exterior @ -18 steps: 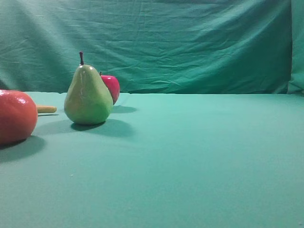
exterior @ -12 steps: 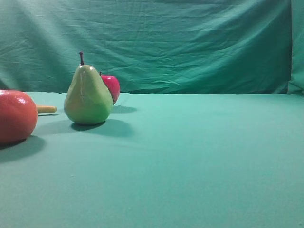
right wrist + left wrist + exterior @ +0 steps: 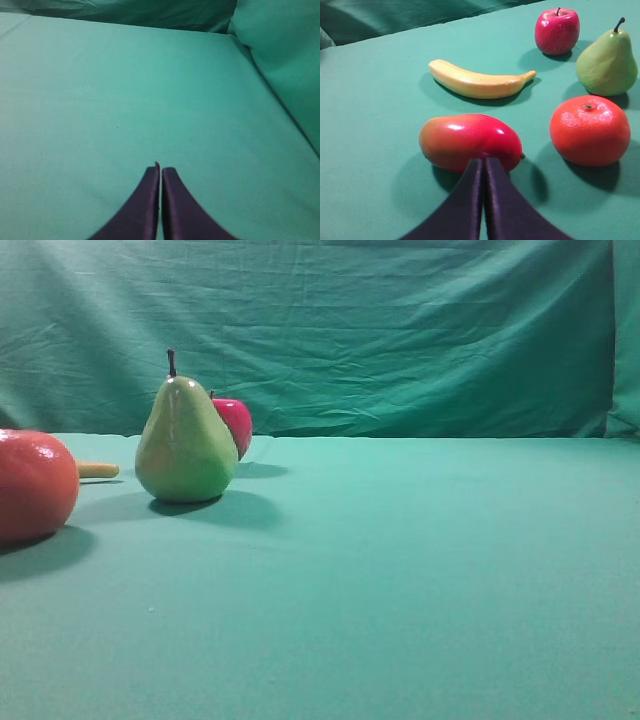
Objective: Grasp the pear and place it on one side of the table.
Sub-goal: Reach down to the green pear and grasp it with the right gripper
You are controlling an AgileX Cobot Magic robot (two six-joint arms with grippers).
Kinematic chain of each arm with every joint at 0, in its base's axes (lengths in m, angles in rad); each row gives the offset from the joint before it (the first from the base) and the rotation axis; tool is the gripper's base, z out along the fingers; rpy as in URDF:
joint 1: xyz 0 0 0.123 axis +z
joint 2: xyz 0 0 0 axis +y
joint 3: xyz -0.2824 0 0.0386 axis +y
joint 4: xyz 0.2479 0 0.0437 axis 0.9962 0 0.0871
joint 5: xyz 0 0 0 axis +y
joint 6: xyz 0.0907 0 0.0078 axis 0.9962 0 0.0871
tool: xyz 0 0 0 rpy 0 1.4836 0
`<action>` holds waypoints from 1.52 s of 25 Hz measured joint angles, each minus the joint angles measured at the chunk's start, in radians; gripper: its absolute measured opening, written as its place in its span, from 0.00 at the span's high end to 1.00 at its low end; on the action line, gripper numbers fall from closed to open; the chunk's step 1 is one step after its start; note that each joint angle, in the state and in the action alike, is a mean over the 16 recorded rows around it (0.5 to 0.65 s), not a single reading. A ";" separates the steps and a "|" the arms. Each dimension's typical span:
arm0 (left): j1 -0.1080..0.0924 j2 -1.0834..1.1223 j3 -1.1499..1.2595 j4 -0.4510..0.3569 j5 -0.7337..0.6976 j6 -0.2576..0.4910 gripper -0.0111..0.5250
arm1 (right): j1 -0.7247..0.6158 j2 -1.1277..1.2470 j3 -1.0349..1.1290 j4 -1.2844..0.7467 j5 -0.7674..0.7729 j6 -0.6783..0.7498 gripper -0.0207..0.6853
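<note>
The pear (image 3: 186,443) stands upright on the teal table (image 3: 400,560) at the left, glossy yellow-green with a dark stem; it also shows in the left wrist view at the upper right as the pear (image 3: 606,62). My left gripper (image 3: 484,161) is shut with nothing in it, its dark fingertips in front of a red-yellow mango (image 3: 470,141), well short of the pear. My right gripper (image 3: 160,168) is shut and empty over bare cloth, far from the fruit. Neither gripper shows in the exterior view.
A red apple (image 3: 234,423) sits just behind the pear. A large orange-red fruit (image 3: 35,485) lies at the left edge, with a banana (image 3: 477,82) behind it. The wrinkled teal backdrop (image 3: 400,330) rises at the back and on the right (image 3: 280,60).
</note>
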 joint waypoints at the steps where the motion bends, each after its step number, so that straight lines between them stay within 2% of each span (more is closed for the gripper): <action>1: 0.000 0.000 0.000 0.000 0.000 0.000 0.98 | 0.000 0.000 0.000 -0.002 -0.001 0.000 0.97; 15: 0.000 0.000 0.000 0.000 0.000 0.000 0.98 | 0.000 0.026 -0.029 0.148 -0.185 0.005 0.97; 20: 0.000 0.000 0.000 0.000 0.000 0.000 0.98 | 0.001 0.132 -0.120 0.226 -0.217 0.006 0.97; 25: 0.000 0.000 0.000 0.000 0.000 0.000 0.98 | 0.022 0.298 -0.247 0.247 -0.169 -0.008 0.97; 31: 0.000 0.000 0.000 0.000 0.000 0.000 0.98 | 0.148 0.600 -0.431 0.253 -0.108 -0.116 0.97; 38: 0.000 0.000 0.000 0.000 0.000 0.000 0.98 | 0.380 0.971 -0.634 0.254 -0.086 -0.282 0.94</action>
